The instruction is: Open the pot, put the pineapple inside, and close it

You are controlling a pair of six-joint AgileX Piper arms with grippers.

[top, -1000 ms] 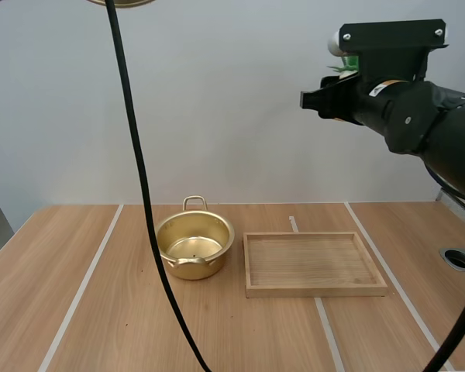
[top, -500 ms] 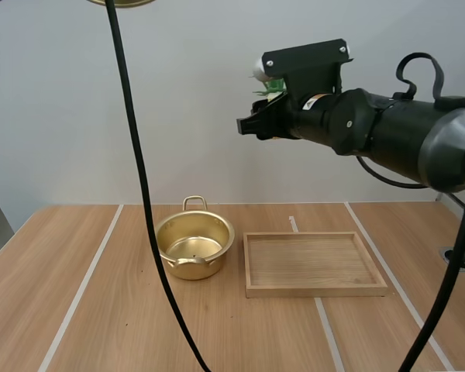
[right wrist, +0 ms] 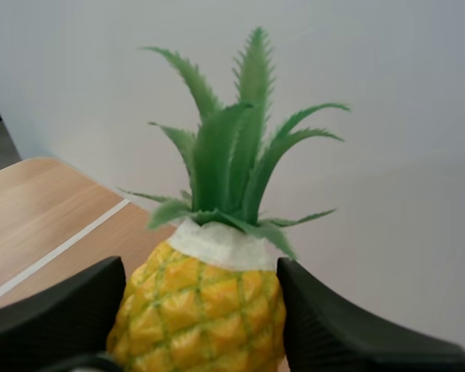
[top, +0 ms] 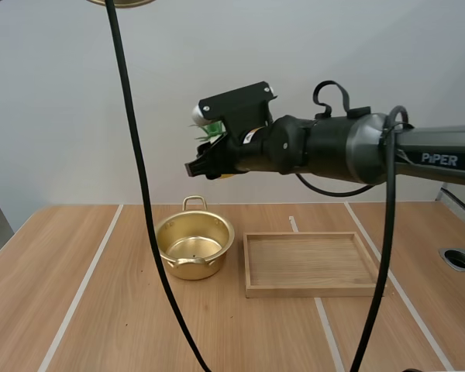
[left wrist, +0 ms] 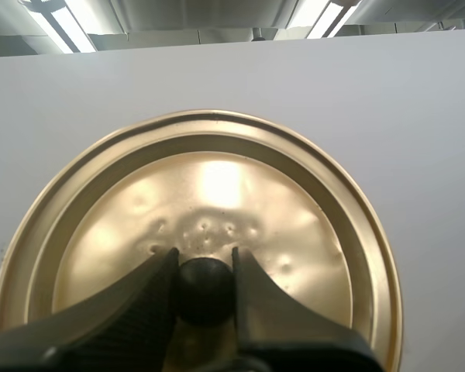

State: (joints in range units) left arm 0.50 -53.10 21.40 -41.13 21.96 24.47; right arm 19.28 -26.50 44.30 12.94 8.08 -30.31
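- The pineapple (right wrist: 205,298) is up in the air. Its yellow body is pinched between the two black fingers of the right gripper (right wrist: 201,318), and its green leaves stick out past the fingertips.
- In the high view the right gripper (top: 205,166) hangs well above the table (top: 85,310), roughly over the pot (top: 194,245). A bit of green leaf shows beside it.
- The pot stands uncovered on the table with its mouth up and its gold inside open to view. One handle is on the far side and one on the near side.
- A wooden tray (top: 310,291) lies flat just beside the pot, on its right, with a narrow gap between them.
- The lid (left wrist: 209,194) is held aloft by the left gripper (left wrist: 205,267), whose fingers are clamped on the lid's black knob (left wrist: 205,288).
- In the high view a sliver of the lid's gold rim (top: 122,2) shows high above the table, left of the pot.
- The right arm reaches in from the right, stretched almost level above the tray. Its wrist points left and tilts slightly down.
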